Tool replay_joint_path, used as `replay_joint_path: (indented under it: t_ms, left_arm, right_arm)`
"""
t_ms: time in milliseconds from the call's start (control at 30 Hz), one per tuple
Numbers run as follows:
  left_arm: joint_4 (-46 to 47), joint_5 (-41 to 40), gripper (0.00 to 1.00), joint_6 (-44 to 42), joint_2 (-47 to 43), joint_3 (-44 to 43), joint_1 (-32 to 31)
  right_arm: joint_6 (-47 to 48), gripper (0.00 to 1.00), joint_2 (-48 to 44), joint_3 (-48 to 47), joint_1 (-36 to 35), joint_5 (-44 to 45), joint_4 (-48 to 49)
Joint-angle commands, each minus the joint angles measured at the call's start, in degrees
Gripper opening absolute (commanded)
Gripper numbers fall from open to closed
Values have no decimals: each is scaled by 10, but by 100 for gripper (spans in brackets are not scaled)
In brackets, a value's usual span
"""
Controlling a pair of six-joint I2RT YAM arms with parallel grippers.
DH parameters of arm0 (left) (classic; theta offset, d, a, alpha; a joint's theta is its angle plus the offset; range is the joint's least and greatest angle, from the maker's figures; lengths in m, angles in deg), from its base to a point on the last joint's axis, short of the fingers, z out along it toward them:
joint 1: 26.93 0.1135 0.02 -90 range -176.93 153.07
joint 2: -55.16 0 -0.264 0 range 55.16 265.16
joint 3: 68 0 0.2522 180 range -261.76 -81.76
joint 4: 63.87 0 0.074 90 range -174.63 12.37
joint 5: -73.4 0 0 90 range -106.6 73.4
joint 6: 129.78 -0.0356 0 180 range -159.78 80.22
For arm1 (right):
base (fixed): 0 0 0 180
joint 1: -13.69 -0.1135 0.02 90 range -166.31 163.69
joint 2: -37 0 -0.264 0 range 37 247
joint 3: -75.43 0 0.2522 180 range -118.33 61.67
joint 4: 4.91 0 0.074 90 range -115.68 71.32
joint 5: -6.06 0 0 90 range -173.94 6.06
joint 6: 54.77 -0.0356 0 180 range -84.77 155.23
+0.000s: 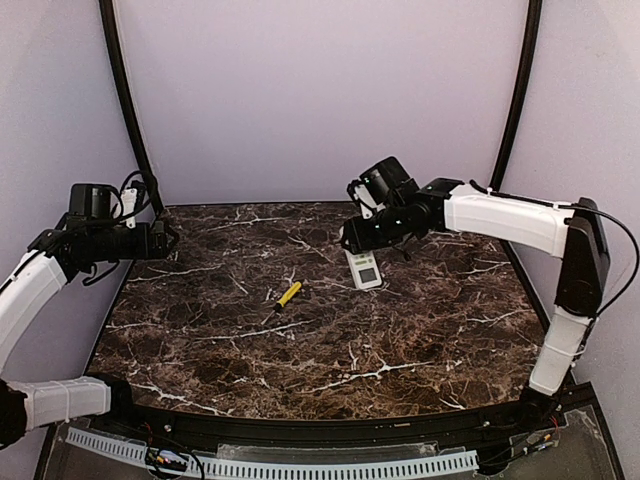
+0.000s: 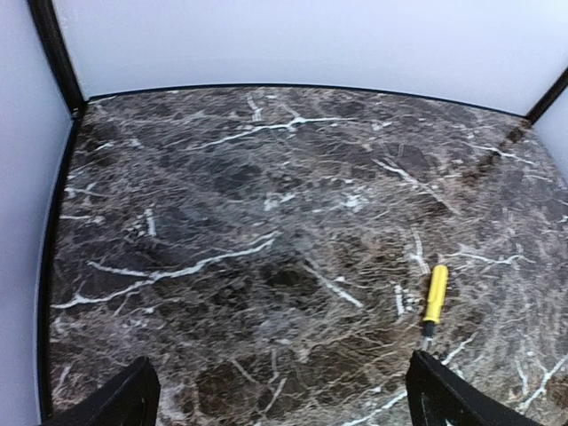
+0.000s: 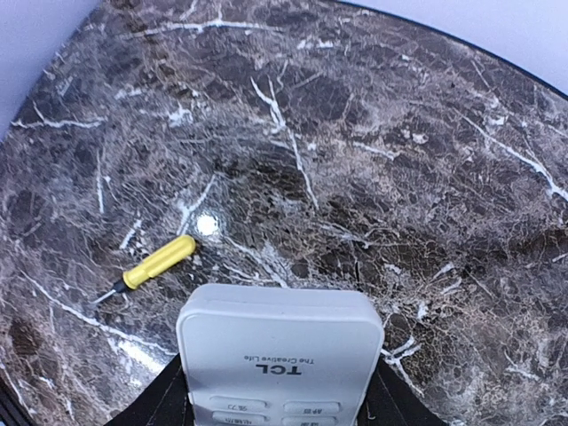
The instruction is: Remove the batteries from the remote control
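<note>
My right gripper [image 3: 280,401] is shut on the remote control [image 3: 280,342], one black finger on each long side. The remote is white, front face up, with a TCL logo and buttons showing. In the top view the remote control [image 1: 364,268] sticks out from the right gripper [image 1: 352,240] over the back middle of the table. I cannot tell if its far end touches the table. My left gripper [image 2: 284,399] hangs open above the table's left edge, nothing between its fingertips [image 2: 124,399]. In the top view the left gripper [image 1: 165,240] is far from the remote. The batteries are hidden.
A yellow-handled screwdriver [image 1: 288,294] lies on the dark marble table [image 1: 300,350] near its middle, left of the remote. The same screwdriver [image 2: 435,295] lies well to the right of my left gripper. White walls and black poles close the back and sides.
</note>
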Motion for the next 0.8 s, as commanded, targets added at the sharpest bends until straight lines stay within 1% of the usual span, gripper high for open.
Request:
replay_joint_path:
  t_ms: [0, 167, 333, 367, 500, 533, 600, 733, 767]
  left_arm:
    - [61, 129, 98, 28, -19, 19, 0]
    - [141, 187, 98, 77, -38, 47, 0]
    - [213, 264, 99, 117, -17, 64, -1]
    - [225, 290, 99, 136, -10, 72, -1]
    - [346, 367, 99, 215, 14, 109, -7]
    - [382, 373, 99, 225, 17, 115, -10]
    - [416, 375, 99, 239, 26, 126, -28]
    - [445, 341, 99, 231, 44, 128, -86]
    - [465, 336, 99, 234, 48, 129, -102]
  right_arm:
    - [-28, 54, -74, 88, 11, -28, 153]
    - [-54, 54, -157, 191, 26, -56, 279]
    - [-87, 54, -218, 275, 33, -100, 395]
    - [-94, 54, -229, 291, 35, -109, 421]
    - [-133, 55, -269, 357, 39, -128, 530]
    - [-143, 55, -276, 371, 39, -130, 556]
    - [-164, 55, -288, 394, 40, -137, 606]
    - [-197, 55, -286, 412, 41, -159, 672]
    - [-206, 55, -284, 416, 41, -165, 691]
